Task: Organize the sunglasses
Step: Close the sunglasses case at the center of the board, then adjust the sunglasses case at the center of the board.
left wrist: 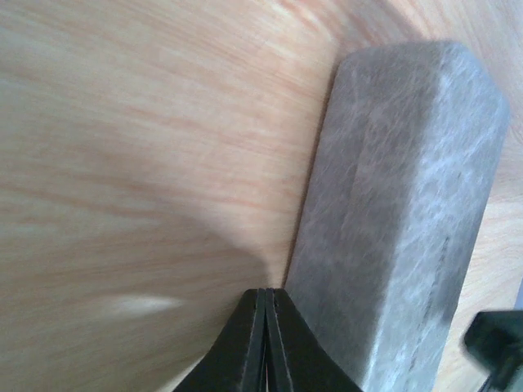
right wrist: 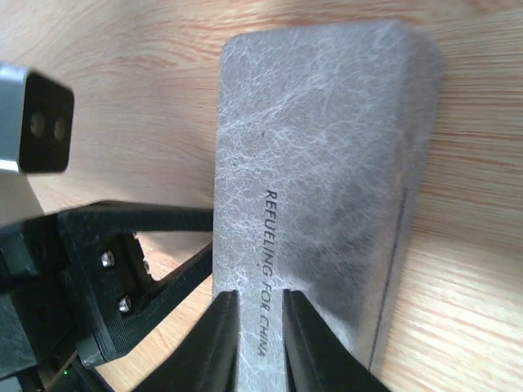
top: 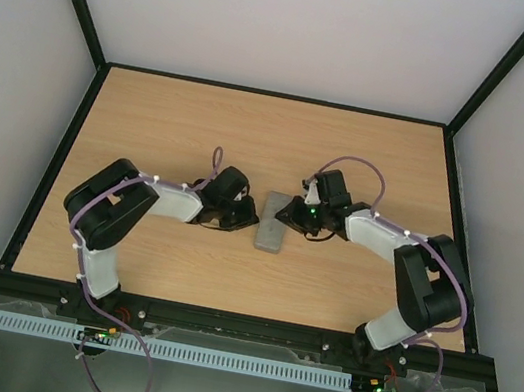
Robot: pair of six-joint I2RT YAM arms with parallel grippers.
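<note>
Wood-grain counter (top: 253,134), pale and warm in tone, carries everything. My two arms reach in from its near edge and bend toward a grey case (top: 272,223) lying at the centre. My left arm (top: 117,211) comes at the case from its left, and my right arm (top: 421,275) from its right.

The case is a long rectangular box with a cracked, leathery texture. It lies flat with its lid closed and its long sides running away from me. The sunglasses show in no view, so I cannot tell where they are.

My left jaws are pressed together, their black tips meeting in one thin seam. They sit low on the counter, touching or just beside the left long edge of the case. My right jaws are spread only a little, with a narrow strip of grey showing between them. They sit over the top face of the case and pinch nothing. Small dark lettering (right wrist: 263,269) printed along the case runs right up to them and reads "REFUELING FOR CHINA".
</note>
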